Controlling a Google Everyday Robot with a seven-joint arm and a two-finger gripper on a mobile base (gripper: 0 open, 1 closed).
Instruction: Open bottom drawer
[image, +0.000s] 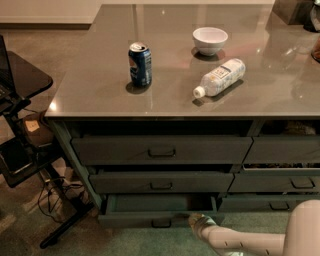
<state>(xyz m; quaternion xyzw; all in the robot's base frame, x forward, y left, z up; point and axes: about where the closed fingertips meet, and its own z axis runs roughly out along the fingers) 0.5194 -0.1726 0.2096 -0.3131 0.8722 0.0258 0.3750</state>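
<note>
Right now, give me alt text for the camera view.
The bottom drawer stands partly open, the robot's claw at its front, right of the pull. On the counter: blue can, white bowl, bottle lying down.
</note>
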